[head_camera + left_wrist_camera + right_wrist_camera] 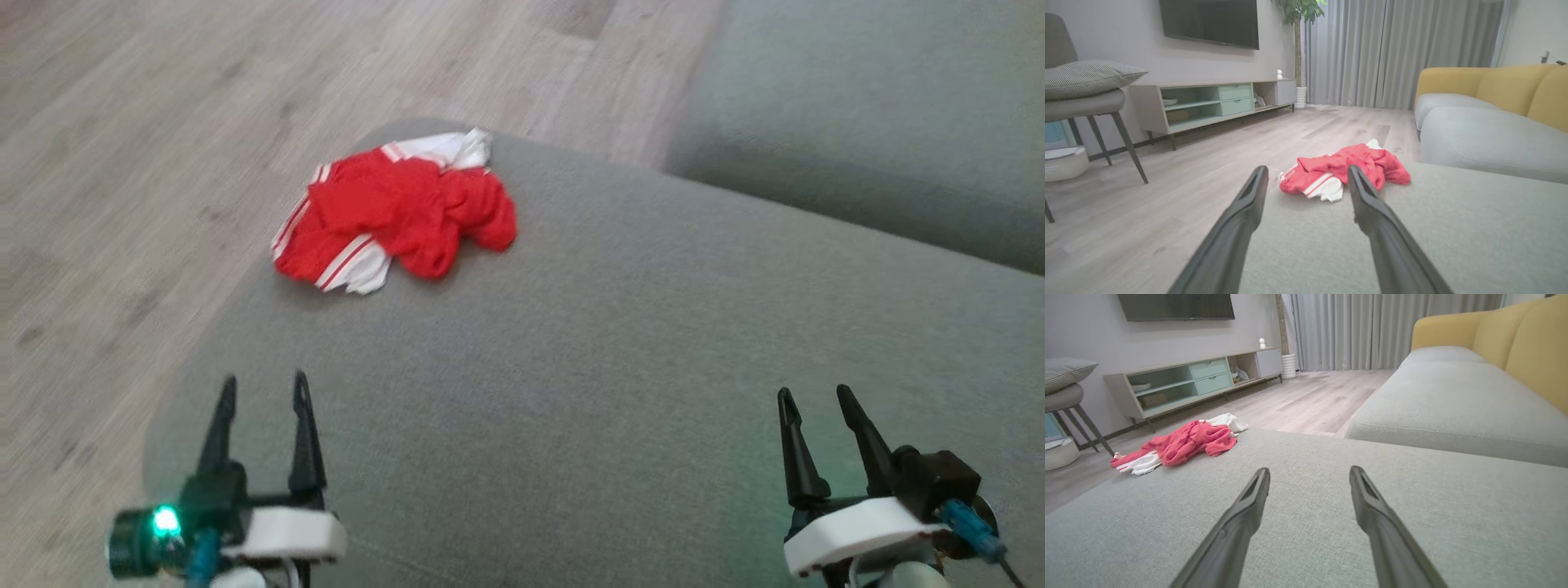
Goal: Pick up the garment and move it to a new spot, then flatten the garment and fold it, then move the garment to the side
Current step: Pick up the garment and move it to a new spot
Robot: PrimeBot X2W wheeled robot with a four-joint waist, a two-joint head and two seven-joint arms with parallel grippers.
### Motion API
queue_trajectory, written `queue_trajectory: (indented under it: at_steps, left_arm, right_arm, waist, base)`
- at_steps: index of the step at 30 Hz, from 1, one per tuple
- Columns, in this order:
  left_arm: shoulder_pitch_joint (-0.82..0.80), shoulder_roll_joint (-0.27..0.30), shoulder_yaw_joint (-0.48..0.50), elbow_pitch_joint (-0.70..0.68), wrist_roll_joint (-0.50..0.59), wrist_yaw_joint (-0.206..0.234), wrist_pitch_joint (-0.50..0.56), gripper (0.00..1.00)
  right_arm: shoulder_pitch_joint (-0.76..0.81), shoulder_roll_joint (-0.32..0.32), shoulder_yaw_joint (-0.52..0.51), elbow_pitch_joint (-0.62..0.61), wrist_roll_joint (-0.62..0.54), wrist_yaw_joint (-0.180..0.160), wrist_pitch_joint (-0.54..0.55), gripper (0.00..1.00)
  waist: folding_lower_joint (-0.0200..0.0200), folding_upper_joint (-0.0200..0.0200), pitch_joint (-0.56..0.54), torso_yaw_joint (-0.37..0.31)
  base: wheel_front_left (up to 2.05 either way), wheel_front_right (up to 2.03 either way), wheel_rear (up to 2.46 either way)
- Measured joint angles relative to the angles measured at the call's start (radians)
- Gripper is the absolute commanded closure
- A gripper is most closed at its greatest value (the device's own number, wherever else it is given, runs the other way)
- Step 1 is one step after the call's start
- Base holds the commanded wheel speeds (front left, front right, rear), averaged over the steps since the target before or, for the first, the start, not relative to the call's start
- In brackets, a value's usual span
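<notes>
Two grippers show at the bottom of the head view, both over the near edge of the grey seat cushion [612,351]. The left gripper [264,380] is near the cushion's near left corner, its fingers spread with nothing between them. The right gripper [814,392] is toward the near right, likewise spread and empty. The garment [392,216], red with white stripes and white panels, lies crumpled at the far left corner, its outer side reaching the cushion's left edge above the wooden floor [122,163].

From the left wrist, the left gripper [1307,169] points almost straight at the garment [1372,161], which is well apart from the fingertips, with bare cushion between. The heap is bunched, with a white part at its near side.

From the right wrist, the right gripper [1309,470] is open above bare cushion. The garment [1184,445] lies far off toward the cushion's left edge, and a second grey seat of the yellow-backed sofa [1453,396] runs beyond the far edge.

The pick-up looks not yet begun, so the first step is in hand. The left arm seems better placed. It would need to reach to the far left corner, come down on a raised fold and close firmly, drawing the cloth inward, not toward the edge.
</notes>
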Motion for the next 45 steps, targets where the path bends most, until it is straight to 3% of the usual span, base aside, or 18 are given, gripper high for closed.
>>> queue_trajectory:
  at_steps: [5,10,13,16,21,28,33,34,35,40,45]
  left_arm:
    - [-0.064,0.002,0.041,-0.039,0.007,0.006,0.000,0.00]
    - [-0.214,0.031,0.062,-0.005,0.009,-0.034,0.000,0.00]
    - [-0.407,0.060,0.082,0.110,0.009,-0.045,-0.001,0.00]
    - [-0.629,0.089,0.133,0.299,-0.006,-0.026,0.039,0.00]
    - [-0.894,0.151,0.211,0.591,-0.081,-0.030,0.217,0.00]
    - [-0.982,0.209,0.227,0.879,-0.108,-0.055,0.356,0.00]
    - [-1.043,0.229,0.257,0.937,-0.155,-0.090,0.366,0.00]
    - [-1.052,0.232,0.259,0.943,-0.162,-0.106,0.366,0.15]
    - [-1.053,0.233,0.259,0.944,-0.167,-0.123,0.366,1.00]
    - [-1.052,0.226,0.213,0.952,-0.131,-0.142,0.297,1.00]
    - [-1.055,0.230,0.144,0.933,-0.066,-0.129,0.137,1.00]
  right_arm:
    - [-0.011,-0.033,0.001,-0.003,0.000,0.000,0.000,0.00]
    - [-0.083,-0.125,0.012,-0.035,-0.009,0.000,0.000,0.00]
    - [-0.170,-0.196,0.019,-0.053,-0.011,0.000,0.000,0.00]
    - [-0.238,-0.262,0.042,-0.073,-0.014,0.000,0.000,0.00]
    - [-0.311,-0.317,0.064,-0.090,-0.016,0.000,0.000,0.00]
    - [-0.370,-0.342,0.071,-0.146,-0.016,0.000,-0.013,0.00]
    - [-0.395,-0.350,0.065,-0.187,-0.016,0.000,-0.022,0.00]
    - [-0.399,-0.351,0.063,-0.190,-0.016,0.000,-0.022,0.00]
    - [-0.401,-0.351,0.060,-0.190,-0.016,0.000,-0.022,0.00]
    - [-0.402,-0.350,0.061,-0.166,-0.016,0.000,-0.022,0.00]
    - [-0.404,-0.323,0.070,-0.104,-0.016,0.000,-0.020,0.00]
  waist:
    - [0.0000,0.0000,0.059,0.013]
    - [0.0000,0.0000,0.159,-0.020]
    - [0.0002,0.0000,0.241,-0.045]
    - [0.0003,0.0000,0.327,-0.070]
    - [0.0003,0.0000,0.462,-0.121]
    - [-0.0001,-0.0001,0.614,-0.196]
    - [-0.0003,0.0000,0.678,-0.227]
    - [-0.0003,0.0000,0.684,-0.230]
    - [-0.0003,0.0000,0.685,-0.230]
    - [-0.0001,0.0000,0.664,-0.223]
    - [0.0002,-0.0001,0.600,-0.224]
  base:
    - [0.00,0.00,0.00]
    - [0.00,0.00,0.00]
    - [0.00,0.00,0.00]
    - [0.00,0.00,0.00]
    - [0.00,0.00,0.00]
    - [0.00,0.00,0.00]
    - [0.00,0.00,0.00]
    - [0.00,0.00,0.00]
    - [0.00,0.00,0.00]
    - [0.00,0.00,0.00]
    - [0.00,0.00,0.00]
